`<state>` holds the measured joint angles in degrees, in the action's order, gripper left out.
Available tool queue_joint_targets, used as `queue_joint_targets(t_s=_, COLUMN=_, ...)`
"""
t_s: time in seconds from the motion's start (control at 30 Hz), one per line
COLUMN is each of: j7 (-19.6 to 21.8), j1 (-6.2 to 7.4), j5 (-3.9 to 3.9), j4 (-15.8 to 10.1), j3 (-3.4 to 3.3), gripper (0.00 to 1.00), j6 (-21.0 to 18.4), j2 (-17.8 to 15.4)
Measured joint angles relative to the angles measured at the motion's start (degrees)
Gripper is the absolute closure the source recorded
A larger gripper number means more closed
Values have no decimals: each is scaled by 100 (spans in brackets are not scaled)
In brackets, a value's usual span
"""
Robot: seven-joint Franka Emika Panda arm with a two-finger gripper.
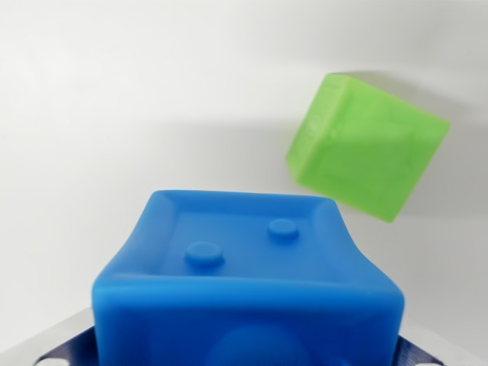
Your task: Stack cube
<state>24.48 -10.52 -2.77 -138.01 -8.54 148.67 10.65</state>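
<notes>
A blue cube [248,282] fills the lower middle of the wrist view, very close to the camera, with two round studs on its upper face. My gripper [244,357] is shut on it. Only the grey and dark blue fingertips [55,347] show, pressed against the cube's two sides at the bottom corners. A green cube [364,146] lies on the white surface beyond it, toward the wrist view's upper right, turned at an angle to the blue one. The two cubes are apart.
The white surface [137,99] spreads across the rest of the view, with a soft shadow left of the green cube.
</notes>
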Motion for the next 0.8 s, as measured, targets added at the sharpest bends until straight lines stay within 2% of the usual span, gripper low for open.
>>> queue_joint_targets(t_s=0.8, j7=938, j1=-77, j5=-163, j4=529, j3=-226, gripper=100, j6=-207, j2=340)
